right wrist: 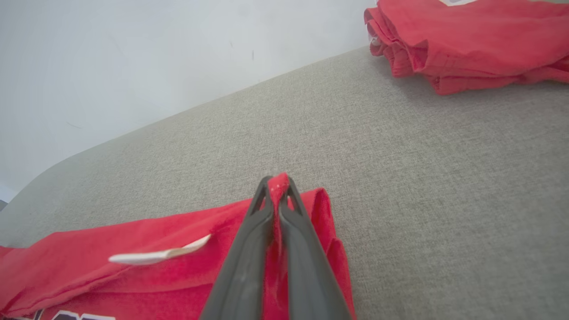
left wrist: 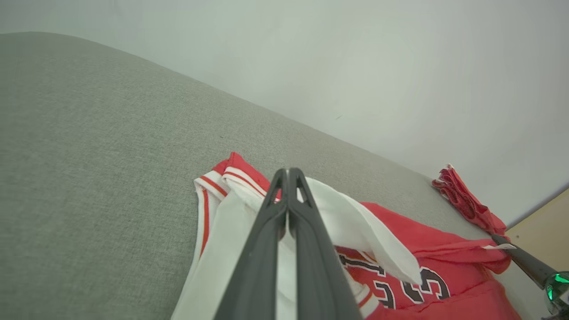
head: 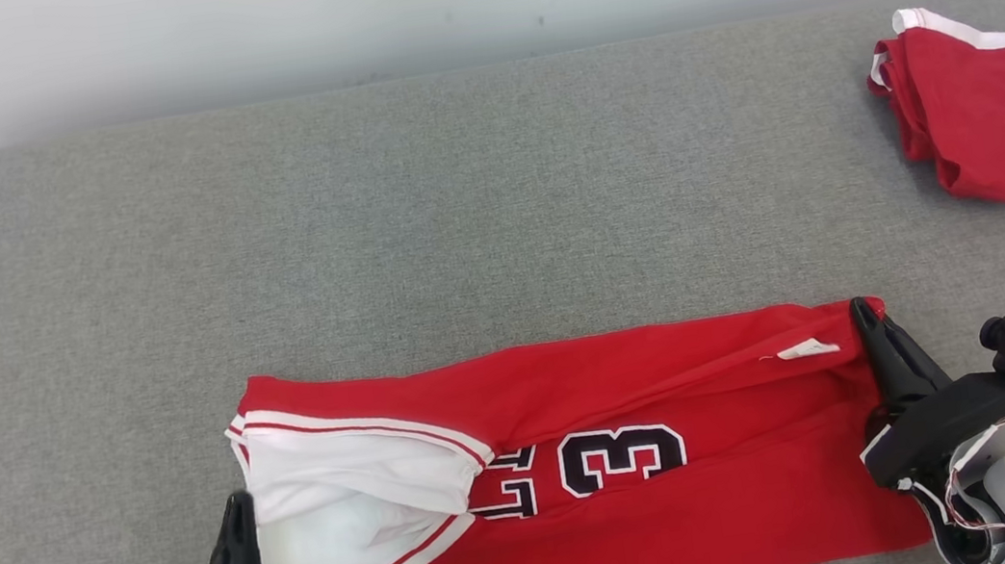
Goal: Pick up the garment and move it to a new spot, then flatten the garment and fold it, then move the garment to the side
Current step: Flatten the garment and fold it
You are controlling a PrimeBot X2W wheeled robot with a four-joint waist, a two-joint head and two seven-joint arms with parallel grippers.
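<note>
Nearest to the robot, the left gripper [head: 238, 503] stands at the left end of the garment [head: 650, 515]. Its fingers are pressed together, and in the left wrist view the white hem rises to the tips [left wrist: 288, 172], so it seems to pinch that edge. The right gripper [head: 861, 307] is at the other end. In the right wrist view its fingers are closed on a thin ridge of red cloth [right wrist: 277, 178] at the corner, just beside the white label [head: 807, 348].

The garment is a red jersey with a black and white number. It lies as a long band along the near edge of the grey tabletop [head: 454, 211], with one layer already turned over.

I judge this to be the lengthwise fold, with both ends held. To do it well, the two grippers should move together at the same height, so that the cloth between them is lightly stretched and does not sag or twist. The held edge should be laid exactly on the edge below it. The fingers should let go only when the cloth rests flat, because the white hem on the left is loose and can wrinkle.

Farther away the tabletop is bare. At its far right lies a folded red garment [head: 995, 110], well apart, and behind everything is a pale wall [head: 331, 13].
</note>
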